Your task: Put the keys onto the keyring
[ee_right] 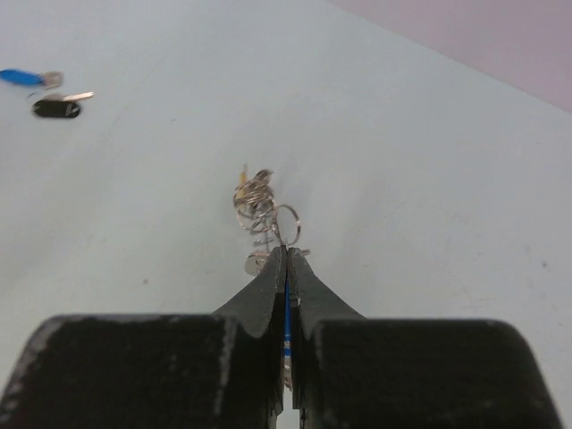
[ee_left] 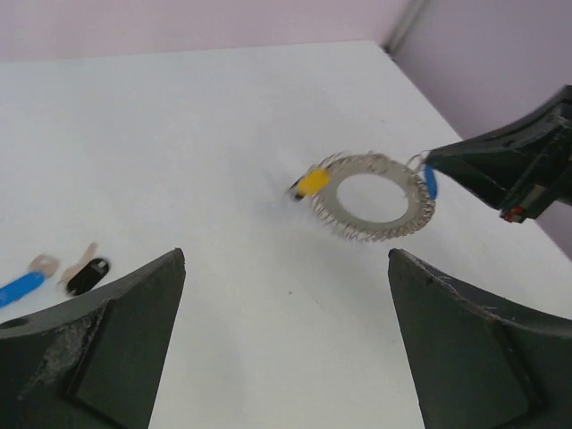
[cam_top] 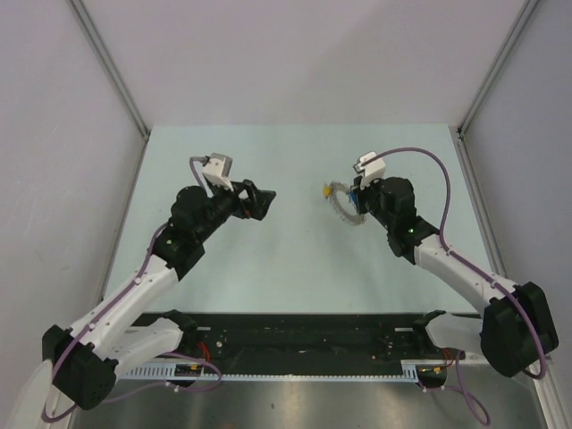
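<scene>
**Inspector:** Start at the near edge. What did the left arm hold?

**Operator:** Nothing. I found the left gripper (cam_top: pixel 264 200) over the table (cam_top: pixel 295 277), left of centre. Its fingers (ee_left: pixel 116 340) were spread wide with only bare surface between them.

**Inspector:** Any keys lying loose?

**Operator:** Two that I could identify. They lay flat on the table well below the left gripper and off to its side. One was a loose blue key (ee_left: pixel 20 288) and the other a black key (ee_left: pixel 87 275), close together. A small silver piece (ee_left: pixel 42 264) lay between them, and I could not tell what it was. All three were well apart from the ring.

**Inspector:** Where was the keyring?

**Operator:** The keyring (ee_left: pixel 374 225) was farther out, right of the table's centre and about midway between the near and far edges. It sat between the two grippers. A yellow key (ee_left: pixel 313 182) sat at its fringe of wire loops (ee_left: pixel 357 236), on the side away from the right arm, and it showed blurred. A second blue key (ee_left: pixel 430 181) sat at the opposite rim.

**Inspector:** And the right arm?

**Operator:** The right gripper (ee_right: pixel 286 264) was clenched on a thin metal part of the keyring. A thin blue strip showed just beyond its fingertips, and the ring stood edge-on just ahead of them. The ring hung clear of the table.
</scene>
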Motion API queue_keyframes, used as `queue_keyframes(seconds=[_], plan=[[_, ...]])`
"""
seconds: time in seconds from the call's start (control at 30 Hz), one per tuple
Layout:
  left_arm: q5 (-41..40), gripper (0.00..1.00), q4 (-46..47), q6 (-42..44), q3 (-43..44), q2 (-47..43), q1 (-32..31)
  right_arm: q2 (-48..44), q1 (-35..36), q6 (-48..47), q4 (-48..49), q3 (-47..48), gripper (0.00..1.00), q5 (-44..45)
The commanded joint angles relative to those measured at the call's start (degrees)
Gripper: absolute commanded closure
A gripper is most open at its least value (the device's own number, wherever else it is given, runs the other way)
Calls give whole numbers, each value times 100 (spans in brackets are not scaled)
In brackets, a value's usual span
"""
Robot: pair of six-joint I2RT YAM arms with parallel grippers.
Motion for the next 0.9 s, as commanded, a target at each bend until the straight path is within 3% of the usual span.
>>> queue_keyframes(seconds=[0.0, 0.1, 0.33, 0.7, 0.77, 0.87], plan=[[-1128, 0, -1778, -605, 500, -415, 251, 288, -308, -411, 1159, 373, 100, -97], [-1656, 0, -2370, -667, 667, -713, 330, 386, -309, -535, 994, 364, 100, -71], [-2193, 0, -3338, -395, 597, -1469, 339, 720, -124, 193, 378, -56, 100, 0], [-2834, 0, -3445, -26, -236, -2980, 347, 115, 403, 1758, -782, -979, 100, -70], [-3001, 0, -3453, 53, -360, -3270, 339, -79, 403, 1986, -887, -1085, 96, -97], [-3168, 0, -3549, 220, -510, -3613, 339, -632, 403, 2145, -958, -1235, 70, 8]])
